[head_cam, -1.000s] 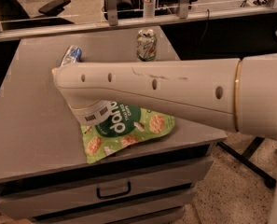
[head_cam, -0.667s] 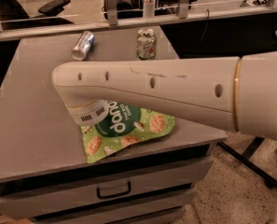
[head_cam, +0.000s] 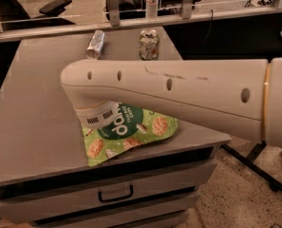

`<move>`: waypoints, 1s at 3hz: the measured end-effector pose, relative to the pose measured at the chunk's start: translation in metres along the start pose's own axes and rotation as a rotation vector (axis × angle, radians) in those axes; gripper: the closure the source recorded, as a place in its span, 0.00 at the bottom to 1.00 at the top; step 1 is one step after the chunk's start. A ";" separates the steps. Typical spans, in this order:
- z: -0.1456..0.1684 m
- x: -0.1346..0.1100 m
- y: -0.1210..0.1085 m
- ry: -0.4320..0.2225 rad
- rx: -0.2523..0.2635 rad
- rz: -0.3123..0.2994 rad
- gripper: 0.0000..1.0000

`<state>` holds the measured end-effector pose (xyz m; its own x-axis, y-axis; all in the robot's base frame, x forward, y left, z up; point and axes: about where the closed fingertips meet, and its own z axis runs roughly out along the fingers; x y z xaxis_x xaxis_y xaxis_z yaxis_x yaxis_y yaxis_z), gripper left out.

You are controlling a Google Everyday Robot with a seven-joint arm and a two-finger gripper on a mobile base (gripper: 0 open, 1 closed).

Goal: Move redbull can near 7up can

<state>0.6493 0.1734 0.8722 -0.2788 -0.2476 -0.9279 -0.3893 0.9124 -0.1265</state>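
- Table [head_cam: 22, 127]: the grey top you see spans the left and middle of the scene, with a drawer handle [head_cam: 115, 194] on its near front.
- Redbull can [head_cam: 95, 44]: you find it at the far edge of the table, lying on its side. It is free of the robot, near the 7up can and to its left, with a gap between them.
- Gripper [head_cam: 97, 117]: it sits at the left end of the arm, hidden behind it and pointing nearly level, close to the redbull can. You see none of it, so you cannot judge whether it is released or clenched.
- Chip bag [head_cam: 131, 136]: this green bag lies flat near the table's front edge, partly under the arm.
- 7up can [head_cam: 149, 45]: it stands upright at the far edge, right of the redbull can.
- Arm [head_cam: 188, 91]: the cream link crosses your view from the right edge to its ribbed collar, in front of the table's right part.
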 end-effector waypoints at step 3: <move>0.023 -0.011 0.003 -0.062 -0.008 -0.009 0.39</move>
<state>0.6709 0.1865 0.8735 -0.2206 -0.2345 -0.9468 -0.3988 0.9075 -0.1318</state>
